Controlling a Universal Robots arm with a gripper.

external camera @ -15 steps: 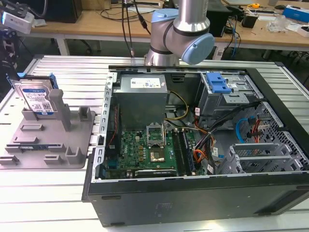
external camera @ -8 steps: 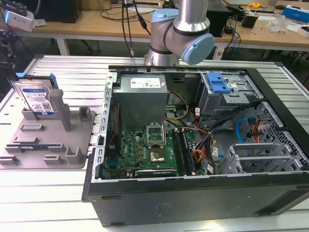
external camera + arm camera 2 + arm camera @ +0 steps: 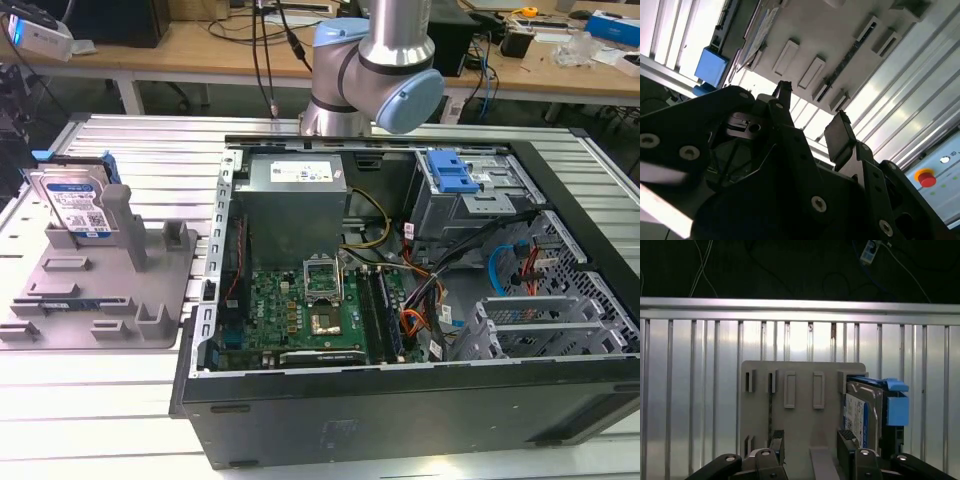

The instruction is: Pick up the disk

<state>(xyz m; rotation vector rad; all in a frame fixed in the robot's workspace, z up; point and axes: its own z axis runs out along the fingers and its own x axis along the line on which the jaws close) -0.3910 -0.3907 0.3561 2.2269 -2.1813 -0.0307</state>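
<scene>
Counter: You are looking at a slatted metal counter (image 3: 110, 420) that carries a grey fixture plate and an open computer case.
Arm: In the exterior view the robot arm (image 3: 372, 70) rises behind the case, at the far edge of the counter.
Pincer: In the first wrist view your pincer (image 3: 811, 436) hangs over the plate. Its two dark fingers (image 3: 778, 440) stand wide apart with nothing between them. The second wrist view shows the same pincer (image 3: 812, 116) gaping and empty.
Disk: The disk (image 3: 72, 205) stands on edge at the far corner of the plate, on the exterior view's left, with its white-and-blue label facing the camera. In the first wrist view the disk (image 3: 860, 412) sits just beside one finger but apart from it, and a blue rail (image 3: 896, 407) runs along its outer side.
Fixture plate: The grey fixture plate (image 3: 110, 300) lies flat on the counter. Upright posts (image 3: 118, 215) and slots stand on it, and one post is right beside the disk.
Computer case: The black computer case (image 3: 400, 400) lies open on the exterior view's right, well apart from the disk. You can see a green circuit board (image 3: 300, 310), bundled cables and a bright blue latch (image 3: 450, 172) inside.
</scene>
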